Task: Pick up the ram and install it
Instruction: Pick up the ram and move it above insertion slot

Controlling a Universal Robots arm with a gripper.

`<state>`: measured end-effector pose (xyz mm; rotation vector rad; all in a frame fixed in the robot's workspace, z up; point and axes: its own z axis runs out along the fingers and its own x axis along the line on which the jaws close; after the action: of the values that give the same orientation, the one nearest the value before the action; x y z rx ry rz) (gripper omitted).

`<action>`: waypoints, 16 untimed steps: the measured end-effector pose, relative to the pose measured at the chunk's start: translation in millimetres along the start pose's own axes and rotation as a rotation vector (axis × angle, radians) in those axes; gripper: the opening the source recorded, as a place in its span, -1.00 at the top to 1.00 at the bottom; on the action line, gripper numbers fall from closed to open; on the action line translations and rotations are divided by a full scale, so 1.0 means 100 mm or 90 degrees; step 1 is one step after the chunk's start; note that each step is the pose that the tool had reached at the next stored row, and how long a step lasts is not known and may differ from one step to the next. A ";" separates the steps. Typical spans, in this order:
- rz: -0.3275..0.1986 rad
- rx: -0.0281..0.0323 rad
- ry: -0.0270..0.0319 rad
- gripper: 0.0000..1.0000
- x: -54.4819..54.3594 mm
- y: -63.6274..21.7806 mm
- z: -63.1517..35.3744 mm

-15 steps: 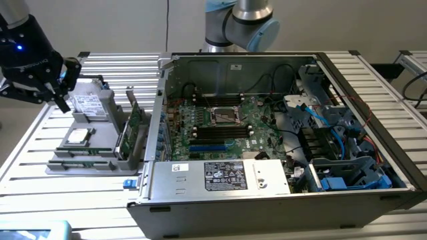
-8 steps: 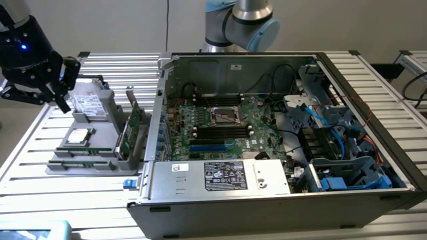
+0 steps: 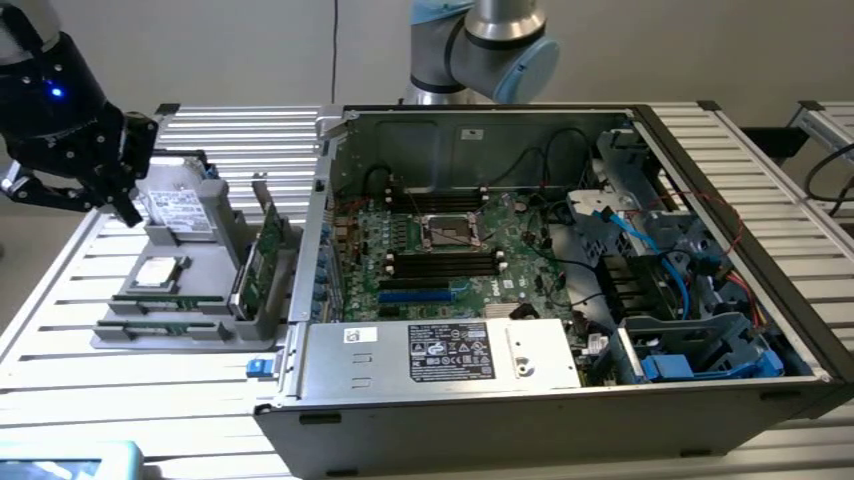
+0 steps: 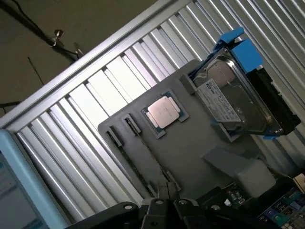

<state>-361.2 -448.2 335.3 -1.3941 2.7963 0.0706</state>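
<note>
Tool pinched together, hovering over gray tray beside hard drive. Ram sitting edge-up in tray slots by CPU, on exterior view's left of open computer case.

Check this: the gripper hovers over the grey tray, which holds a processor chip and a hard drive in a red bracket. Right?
The bracket is blue, not red; the wrist view shows it. Otherwise right: the gripper hovers over the grey tray, which holds the processor chip and the hard drive.
</note>
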 end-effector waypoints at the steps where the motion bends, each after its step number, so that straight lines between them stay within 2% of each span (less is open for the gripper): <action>1: -0.012 0.0000 0.0001 0.79 0.00 0.000 0.002; 16: -0.185 -0.0013 0.0034 0.79 0.00 0.000 0.013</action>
<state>-361.2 -448.3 334.0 -1.7848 2.5638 0.0653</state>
